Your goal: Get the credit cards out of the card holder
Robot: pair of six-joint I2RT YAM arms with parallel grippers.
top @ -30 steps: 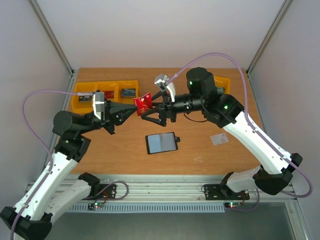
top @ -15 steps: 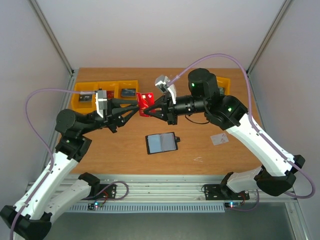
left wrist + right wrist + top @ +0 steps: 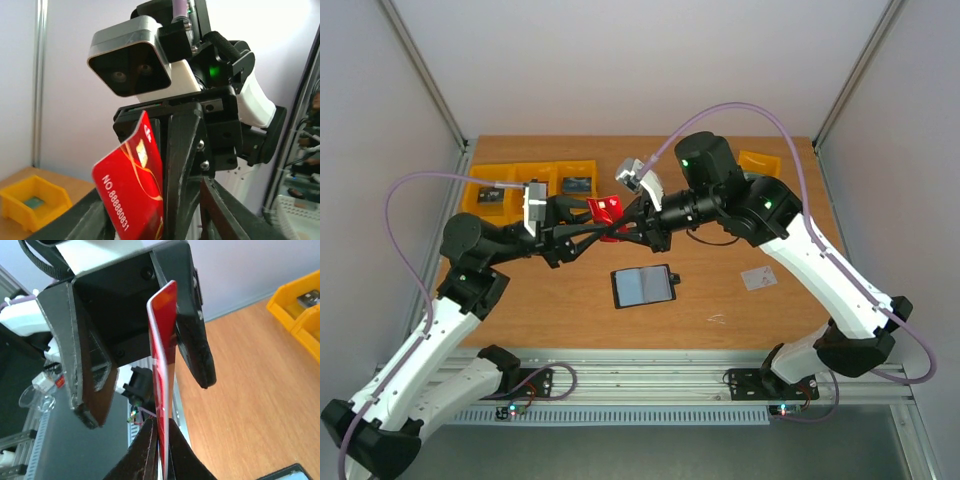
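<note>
Upper middle of the overhead view, the arms meet nose to nose above the table. The right gripper (image 3: 161, 437) pinches the red credit card (image 3: 164, 365) by its edge. The left gripper (image 3: 157, 212) has its jaws parted around it: a hand-over, I'd guess. The whitish card (image 3: 758, 278) lies at right, and the card holder (image 3: 643, 286) lies open at centre.

A wooden surface (image 3: 560, 312) is shown from above. The card holder (image 3: 643, 286) is laid open near its middle, with the grey-blue inside turned up. A whitish credit card (image 3: 758, 277) is laid flat well to its right. Yellow bins (image 3: 545, 175) are lined along the far left edge, and another yellow bin (image 3: 760, 160) is set at the far right.
</note>
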